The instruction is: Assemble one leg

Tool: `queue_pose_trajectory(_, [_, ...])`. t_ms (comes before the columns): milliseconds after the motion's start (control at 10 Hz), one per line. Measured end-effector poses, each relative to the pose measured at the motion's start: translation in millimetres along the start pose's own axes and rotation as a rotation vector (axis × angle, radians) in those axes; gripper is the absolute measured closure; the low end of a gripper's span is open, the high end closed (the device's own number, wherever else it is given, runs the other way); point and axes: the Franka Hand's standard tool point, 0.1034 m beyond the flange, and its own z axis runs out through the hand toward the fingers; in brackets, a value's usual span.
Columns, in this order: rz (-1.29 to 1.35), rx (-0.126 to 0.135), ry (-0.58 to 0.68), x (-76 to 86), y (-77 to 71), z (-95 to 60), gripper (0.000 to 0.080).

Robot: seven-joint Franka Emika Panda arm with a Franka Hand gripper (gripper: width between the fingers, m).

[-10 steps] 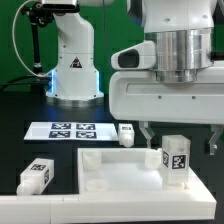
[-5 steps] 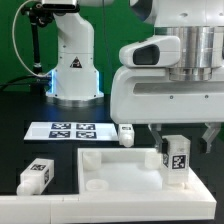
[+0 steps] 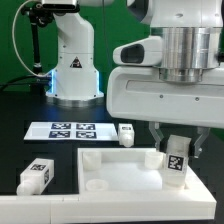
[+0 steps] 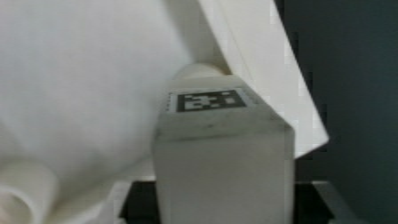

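A white leg [image 3: 177, 158] with a black-and-white tag stands upright, slightly tilted, at the near right corner of the wide flat white panel [image 3: 115, 172]. My gripper [image 3: 176, 147] reaches down over it with one finger on each side of its top. In the wrist view the leg [image 4: 222, 140] fills the gap between the two dark fingers [image 4: 146, 205], which press against its sides. The panel [image 4: 89, 90] lies behind it there. The gripper is shut on this leg.
Another leg [image 3: 127, 132] lies just behind the panel. A third leg [image 3: 35, 174] lies on the black table at the exterior view's left. The marker board [image 3: 68, 129] lies behind the panel, and the arm's white base [image 3: 75, 70] stands further back.
The fingers, spread wide on both sides of the upright leg a second ago, have closed in onto it. The leg now leans slightly.
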Motion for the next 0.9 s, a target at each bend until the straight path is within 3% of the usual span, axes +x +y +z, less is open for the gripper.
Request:
queue_pose_trajectory(500, [0.666, 0.034, -0.063, 3.0, 10.2, 1.3, 0.0508])
queue_pose_trajectory(800, [0.651, 0.033, -0.060, 2.9, 10.1, 1.6, 0.0508])
queue_pose_trajectory(900, [0.503, 0.022, -0.037, 0.4, 6.7, 0.8, 0.0327])
